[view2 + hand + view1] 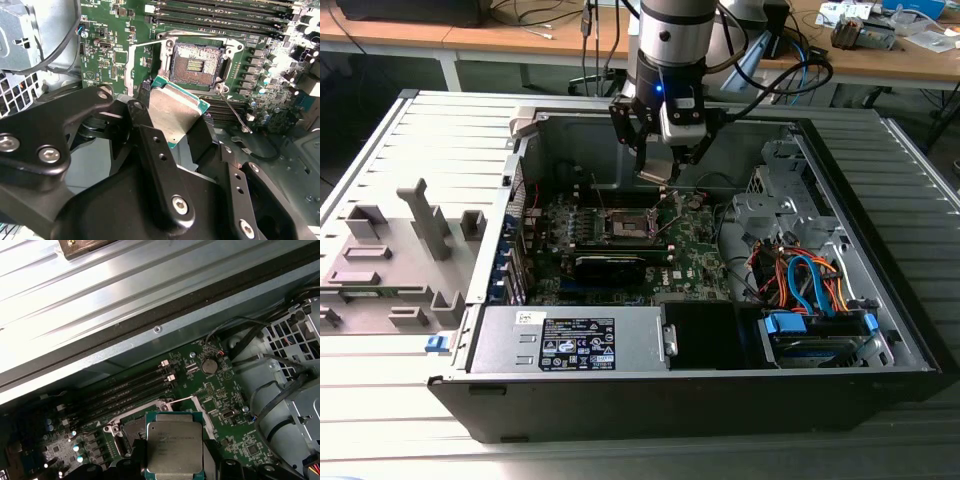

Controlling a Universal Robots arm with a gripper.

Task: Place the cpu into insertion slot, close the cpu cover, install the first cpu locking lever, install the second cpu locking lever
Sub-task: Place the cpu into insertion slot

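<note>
A black pincer (pixel 656 172) hangs at the upper centre of the exterior view, inside an open computer case (pixel 880 300). Its fingers are clamped on opposite edges of the cpu (pixel 176 109). The chip is held tilted, just beside the uncovered insertion slot (pixel 196 62) in the green circuit board (pixel 700 250).

The cpu (pixel 176 112) is shown with a silvery-grey top edged in green, and dark print is carried on that top. The insertion slot (pixel 196 62) is dark, speckled with brownish-gold contacts and framed in silver. The circuit board (pixel 107 45) is coloured green. The jaws are finished in black. In the exterior view, orange wires (pixel 772 272) and blue cables (pixel 808 285) are seen at about four o'clock from the slot, and the counter (pixel 380 420) is ribbed in pale grey.
</note>
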